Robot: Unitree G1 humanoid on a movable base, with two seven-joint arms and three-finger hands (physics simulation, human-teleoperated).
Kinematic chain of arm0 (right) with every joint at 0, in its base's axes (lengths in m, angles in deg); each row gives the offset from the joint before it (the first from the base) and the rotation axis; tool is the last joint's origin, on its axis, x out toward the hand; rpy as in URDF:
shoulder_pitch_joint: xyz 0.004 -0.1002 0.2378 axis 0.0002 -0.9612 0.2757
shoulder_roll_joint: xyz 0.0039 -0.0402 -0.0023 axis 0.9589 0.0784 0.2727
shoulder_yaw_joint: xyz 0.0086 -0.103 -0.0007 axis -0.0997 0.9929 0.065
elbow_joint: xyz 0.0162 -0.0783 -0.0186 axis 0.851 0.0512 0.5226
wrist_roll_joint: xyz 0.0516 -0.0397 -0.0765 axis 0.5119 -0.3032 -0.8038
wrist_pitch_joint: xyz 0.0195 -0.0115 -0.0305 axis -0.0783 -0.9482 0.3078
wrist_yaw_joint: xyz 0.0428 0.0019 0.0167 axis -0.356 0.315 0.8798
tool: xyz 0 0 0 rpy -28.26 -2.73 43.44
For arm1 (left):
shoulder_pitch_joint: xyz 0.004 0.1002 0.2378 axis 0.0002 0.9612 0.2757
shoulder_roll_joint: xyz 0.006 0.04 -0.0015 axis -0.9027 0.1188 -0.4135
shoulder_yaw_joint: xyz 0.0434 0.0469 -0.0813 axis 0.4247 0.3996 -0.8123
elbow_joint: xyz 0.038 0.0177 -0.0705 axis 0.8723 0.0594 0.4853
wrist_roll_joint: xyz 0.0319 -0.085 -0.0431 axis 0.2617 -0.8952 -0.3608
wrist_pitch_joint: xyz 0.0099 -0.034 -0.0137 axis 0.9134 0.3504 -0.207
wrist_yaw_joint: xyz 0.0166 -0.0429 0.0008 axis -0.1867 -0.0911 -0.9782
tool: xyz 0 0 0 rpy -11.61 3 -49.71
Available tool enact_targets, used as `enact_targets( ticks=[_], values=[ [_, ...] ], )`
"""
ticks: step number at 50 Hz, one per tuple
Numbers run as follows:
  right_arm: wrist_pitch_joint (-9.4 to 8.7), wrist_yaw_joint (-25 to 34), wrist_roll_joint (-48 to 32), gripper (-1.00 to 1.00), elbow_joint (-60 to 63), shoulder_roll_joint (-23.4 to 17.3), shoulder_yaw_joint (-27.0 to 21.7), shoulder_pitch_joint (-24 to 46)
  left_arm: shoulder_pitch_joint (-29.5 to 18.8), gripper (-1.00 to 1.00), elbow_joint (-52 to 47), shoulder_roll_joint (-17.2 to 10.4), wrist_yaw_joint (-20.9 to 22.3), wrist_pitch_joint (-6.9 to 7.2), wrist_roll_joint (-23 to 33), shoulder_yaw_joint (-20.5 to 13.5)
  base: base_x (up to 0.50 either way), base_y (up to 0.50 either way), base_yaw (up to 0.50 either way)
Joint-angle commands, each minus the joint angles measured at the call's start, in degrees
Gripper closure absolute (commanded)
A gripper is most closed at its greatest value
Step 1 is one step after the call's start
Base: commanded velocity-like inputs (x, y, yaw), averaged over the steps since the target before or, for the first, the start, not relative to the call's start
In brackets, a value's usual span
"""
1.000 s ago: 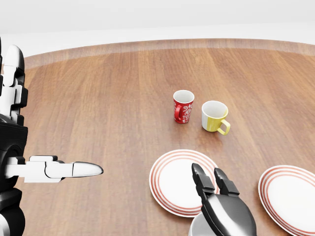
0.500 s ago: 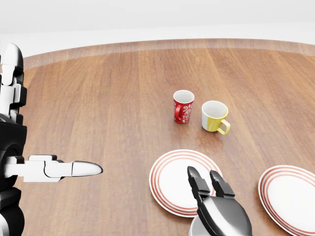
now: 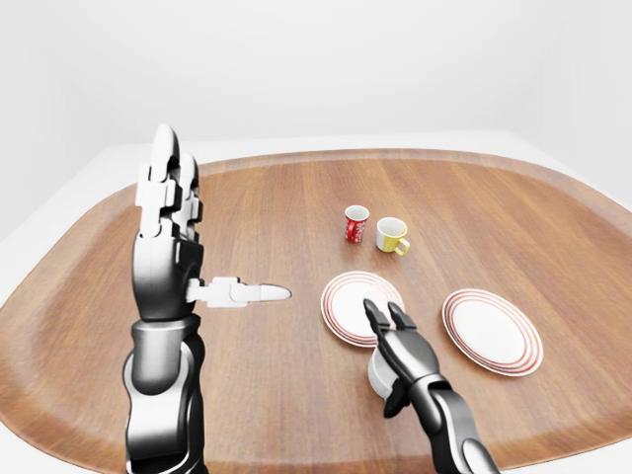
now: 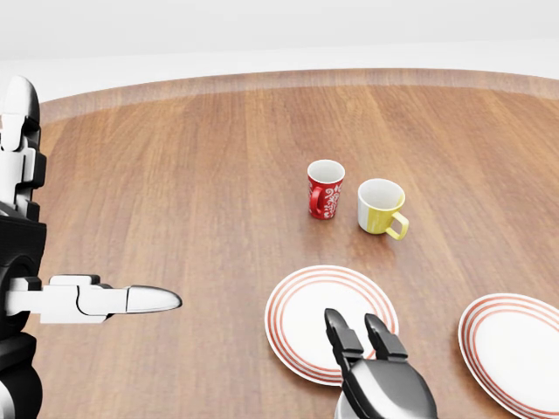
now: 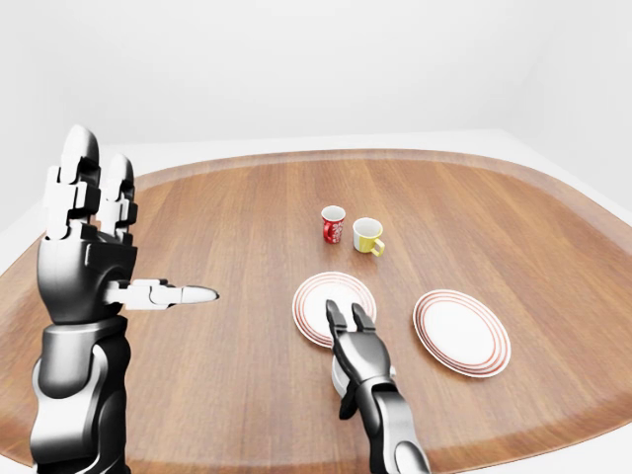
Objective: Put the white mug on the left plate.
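1. The step in hand looks like the grasp of the white mug point(image 3: 376, 373). The right hand point(image 3: 400, 348) lies over the mug, its dark fingers point(image 3: 376, 318) pointing up the view toward the left plate point(image 3: 348, 306). The fingers are still stretched out past the mug, the hand covers most of it, and the grip is not yet closed firmly.

2. The mug sits at the bottom of the left-eye view, just below the near rim of the left plate and apart from its centre. Whether it rests on the tabletop point(image 4: 192, 175) or is slightly lifted cannot be told.

3. The next move, as I judge it, calls for a secure hold, a small lift, a short carry up the view over the plate's rim, and a level set-down near the plate's middle.

4. Only a curved sliver of plain white wall shows beside the hand. Its handle and opening are hidden.

5. The left hand point(image 3: 173, 232) is raised, well apart from the mug, fingers straight up and close together, thumb pointing right, holding nothing.

6. The right plate point(image 3: 492, 330), a red mug point(image 4: 325, 188) and a yellow mug point(image 4: 381, 208) stand aside.
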Motion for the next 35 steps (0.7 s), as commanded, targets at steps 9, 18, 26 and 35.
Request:
enact_targets(
  ticks=[9, 18, 26, 35],
  values=[
    [1.85, -0.6, -2.4, -1.00, -6.9, -0.3, 0.4, 2.3, 0.1, -1.00, 0.1, 0.0, 0.0, 0.00, -0.1, -0.1, 0.00, 0.00, 0.00],
    [2.88, -0.6, -2.7, -1.00, -10.1, -0.5, 0.4, 2.6, -0.2, -1.00, -0.2, -0.1, 0.0, 0.00, -0.1, -0.1, 0.00, 0.00, 0.00],
    [4.11, -0.3, -3.6, -1.00, -11.9, -1.1, 0.3, 2.8, -0.2, -1.00, -0.2, -0.1, 0.0, 0.00, -0.1, -0.1, 0.00, 0.00, 0.00],
    [5.28, 1.8, -3.7, 1.00, -9.6, -1.0, -0.4, 2.9, 0.0, -1.00, 0.5, 0.0, -0.1, 0.00, -0.1, -0.1, 0.00, 0.00, 0.00]
  ],
)
